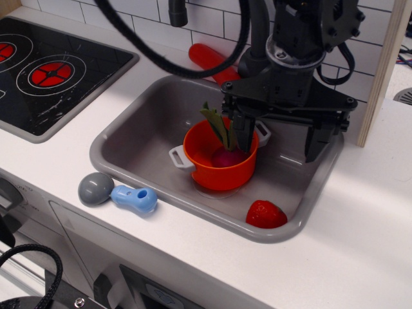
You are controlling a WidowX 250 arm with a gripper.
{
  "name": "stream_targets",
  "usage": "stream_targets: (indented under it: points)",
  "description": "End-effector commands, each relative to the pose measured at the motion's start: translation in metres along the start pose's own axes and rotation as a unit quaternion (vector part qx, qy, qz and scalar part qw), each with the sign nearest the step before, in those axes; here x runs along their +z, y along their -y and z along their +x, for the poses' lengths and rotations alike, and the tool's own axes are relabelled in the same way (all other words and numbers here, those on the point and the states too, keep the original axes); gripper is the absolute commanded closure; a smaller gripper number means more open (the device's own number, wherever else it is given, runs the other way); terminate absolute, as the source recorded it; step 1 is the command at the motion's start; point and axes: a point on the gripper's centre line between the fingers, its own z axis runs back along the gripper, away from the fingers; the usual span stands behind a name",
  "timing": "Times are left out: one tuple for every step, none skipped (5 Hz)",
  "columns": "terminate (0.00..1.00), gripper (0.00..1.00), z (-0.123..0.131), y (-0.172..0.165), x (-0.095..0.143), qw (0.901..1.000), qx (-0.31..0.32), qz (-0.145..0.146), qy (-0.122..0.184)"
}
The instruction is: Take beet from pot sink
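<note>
The orange pot (215, 172) with light grey side handles stands in the middle of the grey sink (126, 168). The dark magenta beet (226, 158) lies inside the pot, its green leaves (217, 123) sticking up over the rim. My black gripper (278, 138) hangs over the pot's right side with its jaws wide open. Its left finger (242, 132) dips into the pot right beside the leaves. Its right finger (315, 143) hangs outside the pot to the right, over the sink floor. It holds nothing.
A red strawberry (265, 214) lies in the sink's front right corner. A blue and grey toy (119, 193) lies on the counter in front of the sink's left end. A red object (209, 59) lies behind the sink. A black stove (51, 71) is at the far left.
</note>
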Motion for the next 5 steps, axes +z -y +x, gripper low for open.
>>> stream_targets:
  points:
    - [0.0,0.0,0.0,0.0,0.0,1.0,0.0,0.0,0.0]
    - [0.0,0.0,0.019,-0.006,-0.009,0.9997,0.022,-0.002,0.011]
    - [0.0,0.0,0.036,-0.019,-0.012,0.9991,0.035,-0.001,0.024]
    - [0.0,0.0,0.052,-0.033,-0.013,0.9978,0.05,0.003,0.042]
    - [0.0,0.0,0.068,-0.049,-0.012,0.9954,0.082,-0.001,0.051]
